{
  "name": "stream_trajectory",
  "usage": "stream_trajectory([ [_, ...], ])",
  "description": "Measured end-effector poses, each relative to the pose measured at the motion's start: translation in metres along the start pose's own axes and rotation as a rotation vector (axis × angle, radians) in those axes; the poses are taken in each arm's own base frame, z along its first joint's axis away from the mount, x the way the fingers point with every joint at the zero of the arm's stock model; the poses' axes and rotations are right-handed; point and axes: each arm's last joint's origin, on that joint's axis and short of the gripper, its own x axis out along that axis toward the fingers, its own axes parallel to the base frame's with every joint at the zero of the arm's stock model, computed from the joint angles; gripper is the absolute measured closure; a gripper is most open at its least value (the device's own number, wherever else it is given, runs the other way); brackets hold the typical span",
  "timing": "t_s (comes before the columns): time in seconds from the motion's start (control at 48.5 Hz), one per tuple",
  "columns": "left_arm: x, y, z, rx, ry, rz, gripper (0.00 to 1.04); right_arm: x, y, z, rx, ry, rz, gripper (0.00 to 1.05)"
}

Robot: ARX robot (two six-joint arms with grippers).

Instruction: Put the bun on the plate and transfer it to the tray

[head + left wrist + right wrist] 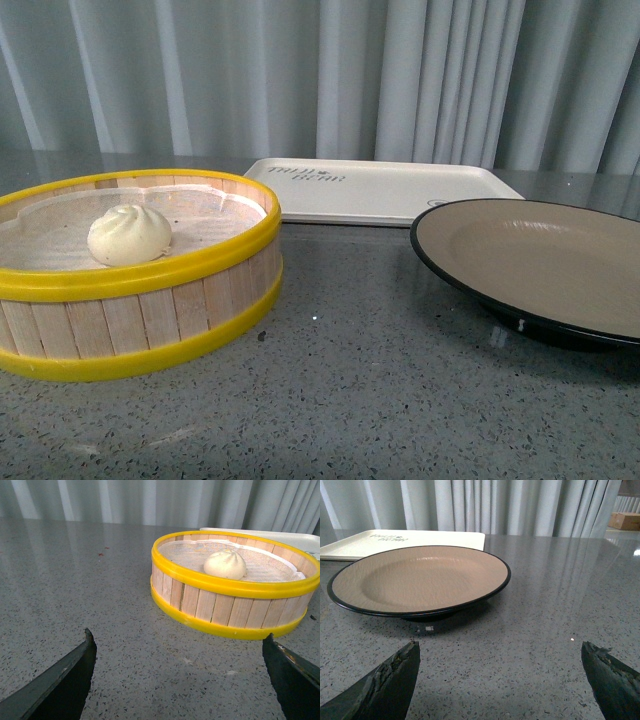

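The cream-white bun (pixel 129 234) with its swirled top lies inside a round wooden steamer basket (pixel 150 300) at the left. A beige plate (pixel 545 262) with a black rim stands empty at the right. Behind both lies the flat cream tray (pixel 380 190) with dark lettering. Neither arm shows in the front view. In the left wrist view the bun (pixel 225 564) sits in the basket (pixel 235 607), and my left gripper (pixel 178 642) hangs open over bare table short of it. My right gripper (pixel 498 650) is open over bare table in front of the plate (pixel 420 577), with the tray (pixel 402 542) beyond.
A grey speckled tabletop (pixel 380 380) carries everything. Pale pleated curtains (pixel 320 75) close off the back. A cardboard box (pixel 626 520) shows far off past the table in the right wrist view. A paper liner (pixel 60 235) covers the basket floor.
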Motion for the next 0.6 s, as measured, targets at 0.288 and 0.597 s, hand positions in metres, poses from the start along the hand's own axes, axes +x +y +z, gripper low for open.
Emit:
stream_trajectory([
  [0.288,0.0,0.0,0.0,0.0,0.0,0.0,0.07,0.0,0.0,0.0,0.0,0.0,0.0,0.08],
  [0.597,0.0,0.0,0.0,0.0,0.0,0.0,0.07,0.0,0.0,0.0,0.0,0.0,0.0,0.08],
])
